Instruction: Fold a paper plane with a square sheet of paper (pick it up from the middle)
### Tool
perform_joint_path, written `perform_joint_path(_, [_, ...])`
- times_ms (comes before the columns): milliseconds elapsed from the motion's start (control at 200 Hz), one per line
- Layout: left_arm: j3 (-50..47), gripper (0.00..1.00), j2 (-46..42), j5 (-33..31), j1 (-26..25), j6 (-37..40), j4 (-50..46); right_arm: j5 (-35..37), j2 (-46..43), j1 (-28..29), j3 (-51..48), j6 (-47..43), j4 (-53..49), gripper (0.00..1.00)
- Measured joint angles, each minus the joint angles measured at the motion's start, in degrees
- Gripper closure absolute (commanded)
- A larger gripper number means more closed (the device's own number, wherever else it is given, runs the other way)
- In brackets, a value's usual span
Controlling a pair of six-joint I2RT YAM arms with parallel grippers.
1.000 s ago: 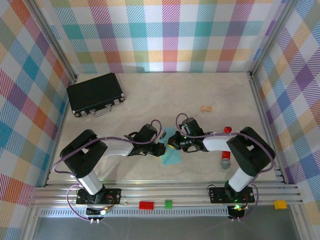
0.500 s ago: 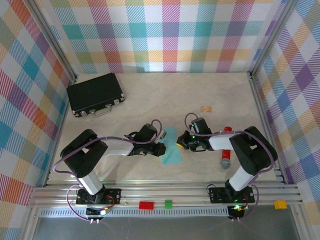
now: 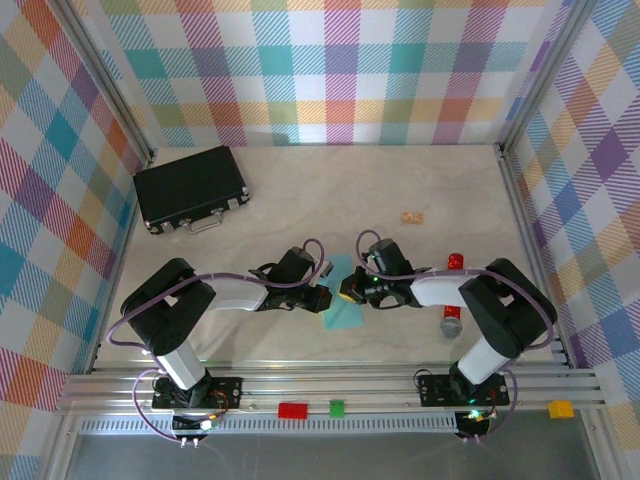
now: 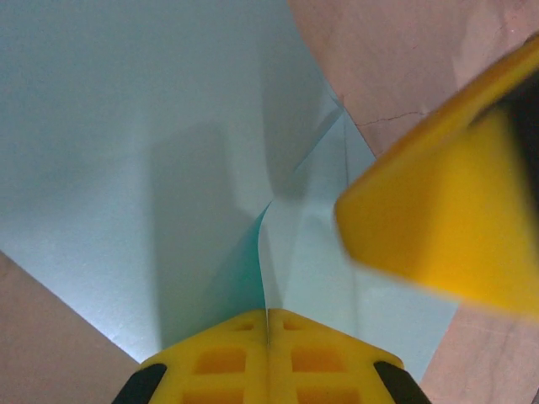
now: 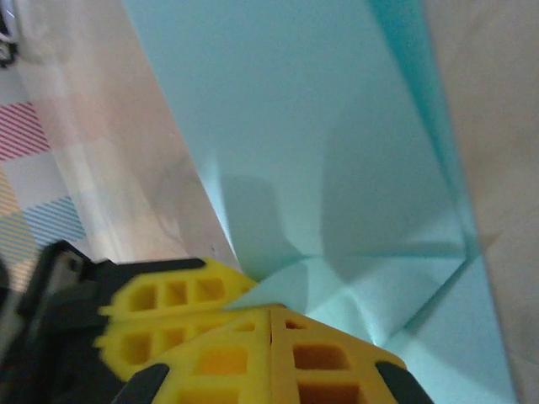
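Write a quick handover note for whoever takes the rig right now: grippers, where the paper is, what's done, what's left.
Left gripper: shut, tips on the sheet of paper; I cannot tell whether it pinches or presses.
Right gripper: shut, tips on the same sheet, facing the left one.
Paper: on the table, between the two grippers.
Done: the first creases and folded flaps are in.
Left: the remaining folds; it is no pointed plane yet.
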Motion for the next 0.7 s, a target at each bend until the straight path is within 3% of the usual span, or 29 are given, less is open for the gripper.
perform_joint_path(290, [0.09, 0.93, 0.0, 0.02, 0.0, -0.02, -0.11, 1.6, 1.57, 0.5, -1.14, 0.9, -0.39, 1.0])
perform_joint_path(430, [1.49, 0.87, 0.0, -0.28, 0.0, -0.02, -2.84, 1.73, 1.57, 1.01, -1.66, 1.55, 0.7, 1.0])
perform_joint_path(610, [3.85, 0.71, -0.48, -1.14, 0.0, -0.26, -7.63, 3.45, 1.46, 2.32, -1.64, 3.3, 1.09, 1.0])
perform_joint_path(700, [4.57, 0.57, -2.05, -3.52, 0.15, -0.46, -11.37, 4.44, 1.22, 2.62, -1.84, 4.59, 1.36, 1.0])
